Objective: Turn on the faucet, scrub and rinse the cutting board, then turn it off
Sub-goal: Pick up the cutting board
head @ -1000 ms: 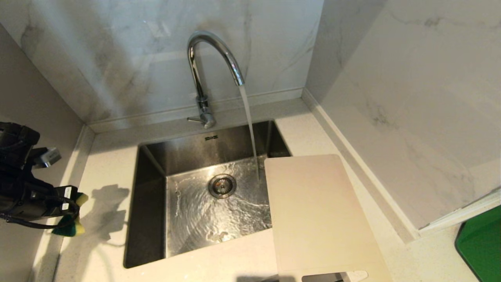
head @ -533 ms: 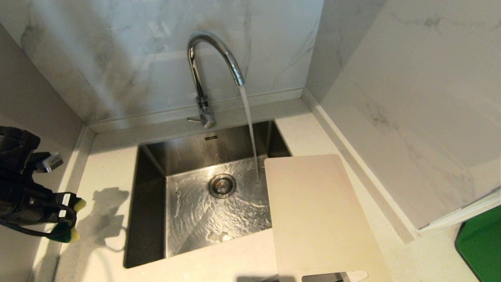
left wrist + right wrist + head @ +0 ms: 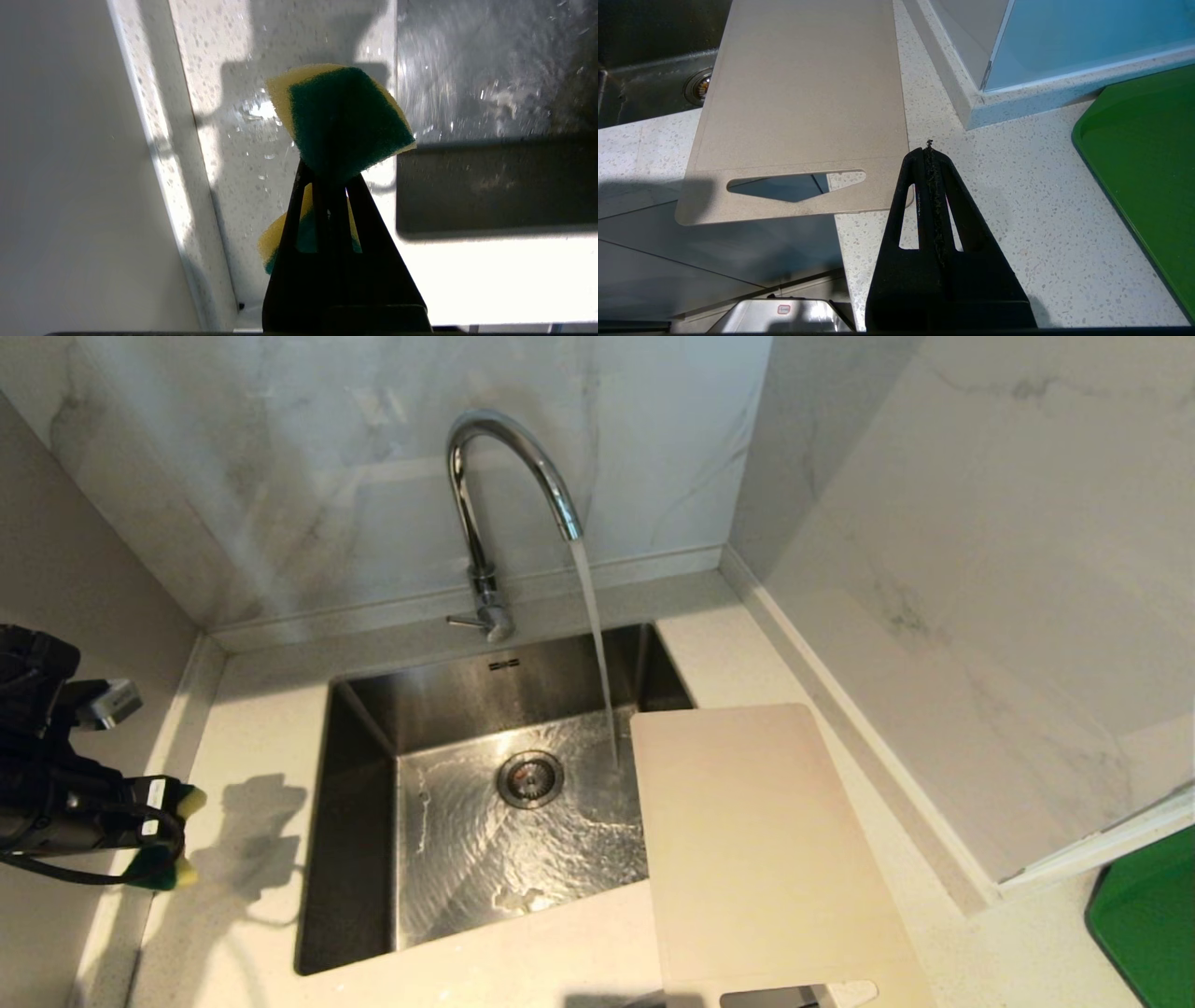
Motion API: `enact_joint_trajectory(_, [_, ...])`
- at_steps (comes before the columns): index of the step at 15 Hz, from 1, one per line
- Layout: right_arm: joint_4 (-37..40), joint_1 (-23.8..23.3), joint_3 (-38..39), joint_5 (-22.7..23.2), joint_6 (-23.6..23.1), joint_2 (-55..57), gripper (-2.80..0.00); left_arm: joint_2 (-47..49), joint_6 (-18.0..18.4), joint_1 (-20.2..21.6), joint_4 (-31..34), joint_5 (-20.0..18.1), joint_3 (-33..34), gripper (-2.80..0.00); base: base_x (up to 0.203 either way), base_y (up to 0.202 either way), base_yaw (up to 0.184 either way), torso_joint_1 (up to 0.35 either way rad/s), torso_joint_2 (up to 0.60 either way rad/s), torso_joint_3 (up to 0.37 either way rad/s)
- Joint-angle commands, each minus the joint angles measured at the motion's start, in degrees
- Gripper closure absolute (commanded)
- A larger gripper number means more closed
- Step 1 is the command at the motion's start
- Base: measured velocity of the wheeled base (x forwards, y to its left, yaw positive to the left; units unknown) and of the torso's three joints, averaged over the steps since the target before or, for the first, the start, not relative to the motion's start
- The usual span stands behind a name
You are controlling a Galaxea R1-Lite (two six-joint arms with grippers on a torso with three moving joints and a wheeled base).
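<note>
Water runs from the faucet [image 3: 509, 476] into the sink [image 3: 485, 840]. The left tool [image 3: 327, 179] pinches a sponge [image 3: 343, 116] left of the sink — bring it across to the cutting board [image 3: 756, 840] on the sink's right edge and rub flat.

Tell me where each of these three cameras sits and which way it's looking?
Head view: high up, looking down at faucet, sink, cutting board; left gripper at the edge.
Left wrist view: behind the left gripper, shut on a sponge, facing counter and sink.
Right wrist view: behind the shut right gripper, facing the board.
Head and right wrist share the board and green tray.
</note>
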Motion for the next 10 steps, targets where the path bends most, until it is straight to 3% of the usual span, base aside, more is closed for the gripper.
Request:
enact_joint_trajectory(1, [-0.05, 0.01, 0.00, 0.00, 0.00, -0.02, 0.00, -0.95, -0.08, 0.11, -0.98, 0.00, 0.35, 0.00, 0.000, 0.000, 0.000, 0.000, 0.00, 0.000])
enact_joint_trajectory(6, [-0.05, 0.01, 0.00, 0.00, 0.00, -0.02, 0.00, -3.80, -0.08, 0.56, -3.13, -0.09, -1.21, 0.00, 0.000, 0.000, 0.000, 0.000, 0.00, 0.000])
enact_joint_trajectory(10, [-0.05, 0.01, 0.09, 0.00, 0.00, -0.02, 0.00, -7.38, 0.08, 0.80, 1.40, -0.01, -7.80, 0.00, 0.000, 0.000, 0.000, 0.000, 0.00, 0.000])
